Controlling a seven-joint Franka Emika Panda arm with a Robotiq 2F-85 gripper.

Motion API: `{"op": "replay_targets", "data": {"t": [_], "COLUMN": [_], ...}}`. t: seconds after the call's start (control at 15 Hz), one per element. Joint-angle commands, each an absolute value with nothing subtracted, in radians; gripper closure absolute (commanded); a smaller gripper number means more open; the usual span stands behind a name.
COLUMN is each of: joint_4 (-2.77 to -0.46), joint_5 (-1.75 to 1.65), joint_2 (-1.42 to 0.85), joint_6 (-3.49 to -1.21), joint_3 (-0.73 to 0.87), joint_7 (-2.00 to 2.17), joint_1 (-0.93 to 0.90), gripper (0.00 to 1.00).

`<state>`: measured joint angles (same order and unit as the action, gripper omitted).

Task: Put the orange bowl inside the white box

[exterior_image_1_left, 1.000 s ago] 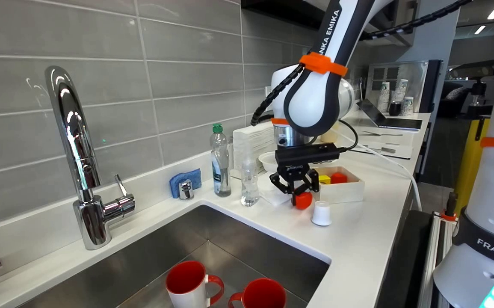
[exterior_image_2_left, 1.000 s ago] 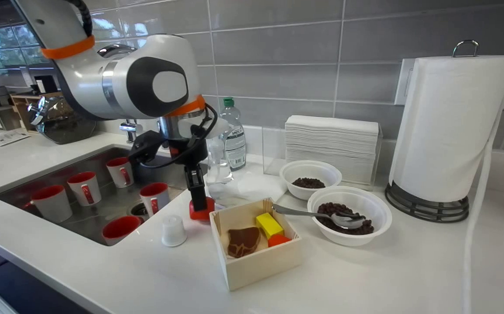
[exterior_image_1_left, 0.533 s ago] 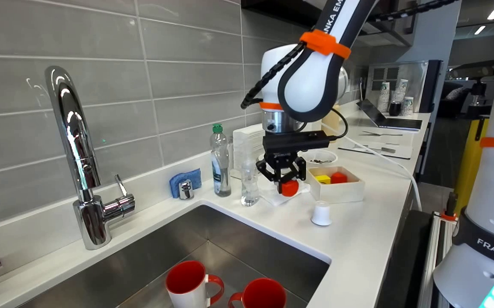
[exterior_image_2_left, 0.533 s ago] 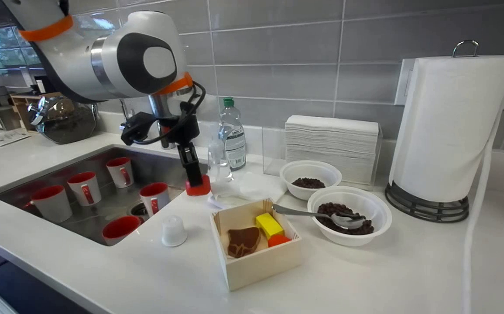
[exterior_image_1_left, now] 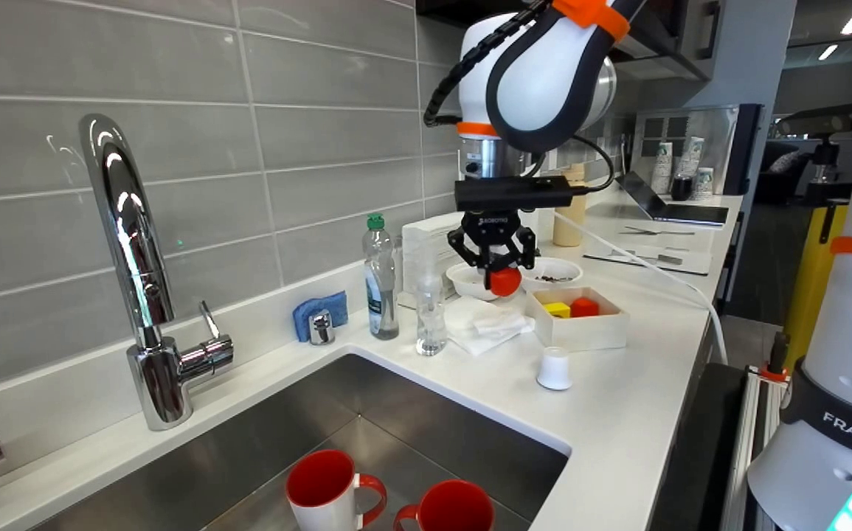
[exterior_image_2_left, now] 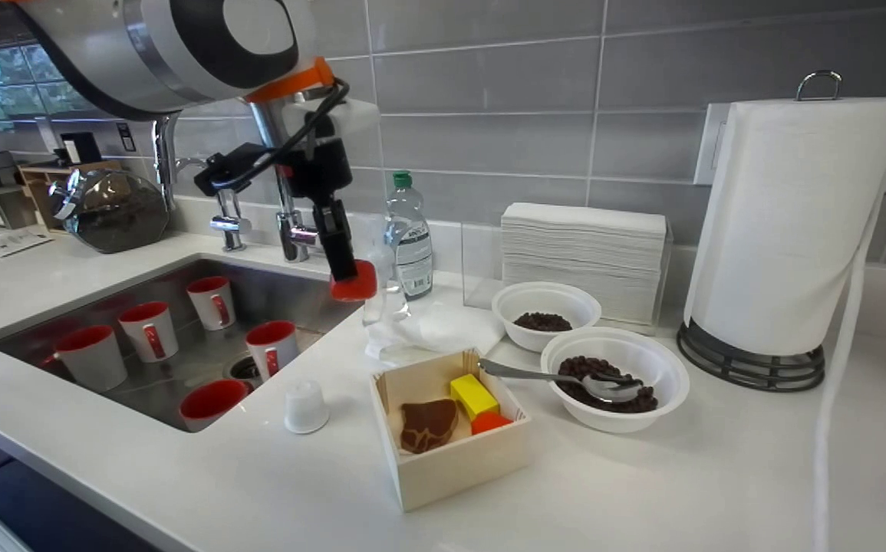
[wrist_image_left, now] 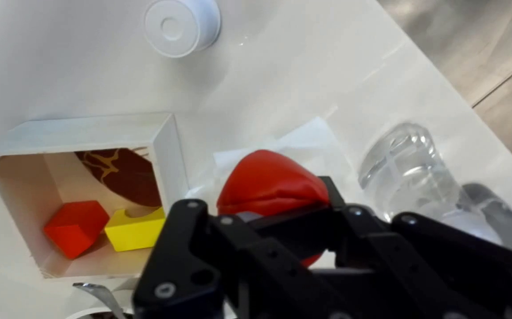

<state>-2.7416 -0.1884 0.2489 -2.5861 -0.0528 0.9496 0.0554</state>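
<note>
Pincer (exterior_image_1_left: 493, 273) clamped on bowl (wrist_image_left: 271, 184), near side creased as if squeezed; tight pinch presumably there to prevent slipping. Bowl in air, clear of desk (exterior_image_2_left: 312, 491), napkin (wrist_image_left: 320, 150) showing behind it in wrist view; height likely for getting over side of box (exterior_image_2_left: 462, 479). Box stands near, open side up. Red block (wrist_image_left: 76, 228), yellow block (wrist_image_left: 134, 232), brown piece (wrist_image_left: 125, 177) inside, so bowl may end up perched on them.
</note>
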Motion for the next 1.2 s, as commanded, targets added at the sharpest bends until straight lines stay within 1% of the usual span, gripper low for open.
{"op": "replay_targets", "data": {"t": [0.0,0.2,0.4,0.6,0.8,0.87,0.93,1.0,1.13], "joint_4": [-2.747,-2.742,-2.750,-2.756,-2.756,-2.756,-2.756,-2.755,-2.756], "joint_5": [-0.213,-0.179,-0.070,0.013,0.022,0.030,0.028,0.019,0.029], "joint_2": [0.297,0.237,0.154,0.111,0.082,0.075,0.068,0.064,0.067], "joint_6": [-2.570,-2.639,-2.718,-2.719,-2.700,-2.699,-2.705,-2.712,-2.716], "joint_3": [-0.038,0.021,0.104,0.147,0.167,0.172,0.176,0.178,0.180], "joint_7": [0.946,0.857,0.707,0.590,0.541,0.524,0.525,0.533,0.525], "joint_1": [0.146,0.194,0.195,0.201,0.220,0.220,0.222,0.226,0.224], "gripper": [1.00,1.00,1.00,1.00,1.00,0.76,0.75,0.69,0.53]}}
